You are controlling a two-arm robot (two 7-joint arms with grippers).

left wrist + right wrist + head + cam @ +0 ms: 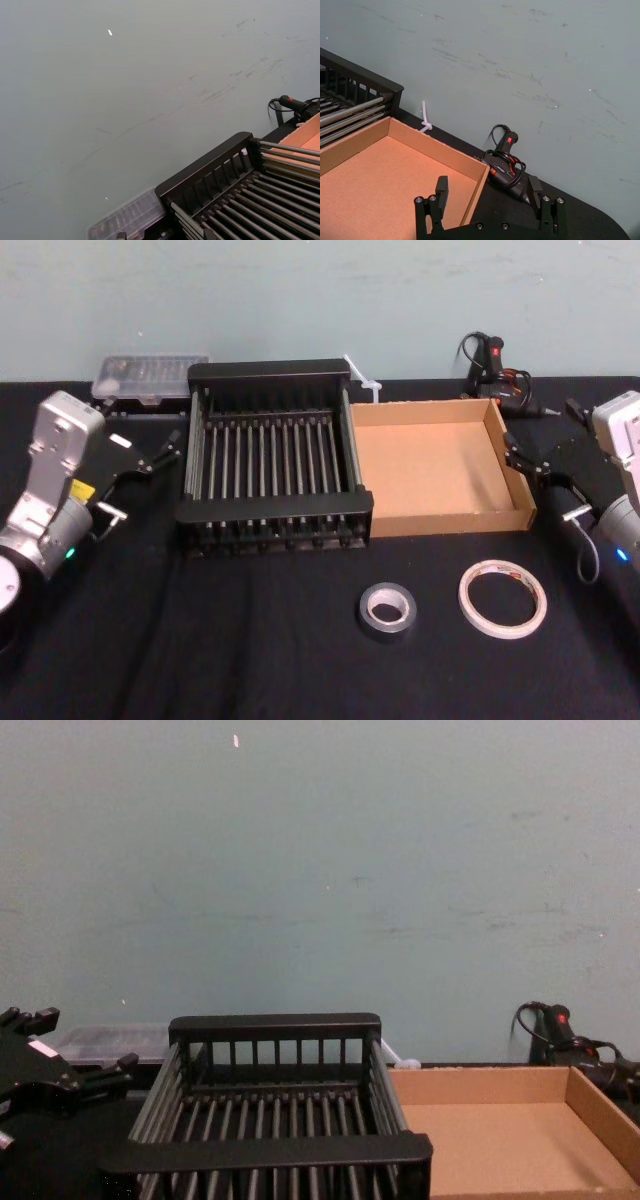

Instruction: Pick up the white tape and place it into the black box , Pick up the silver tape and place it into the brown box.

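Observation:
The silver tape (388, 610) lies flat on the black table in front of the boxes, with the white tape (502, 598) just to its right. Behind them the black box (275, 508) stands beside the brown box (430, 465), both with nothing inside. My right gripper (528, 458) hovers open at the brown box's right wall; its fingers (441, 189) are spread wide and hold nothing. To the left of the black box (275, 1025), my left gripper (158, 453) is open and also holds nothing. Both grippers are far from the tapes.
A clear plastic case (150, 375) sits at the back left beside the black box's far left corner. A black tool with a red switch and cables (490, 360) lies at the back right. A white plastic piece (362, 380) stands between the boxes' far corners. A grey-green wall closes the back.

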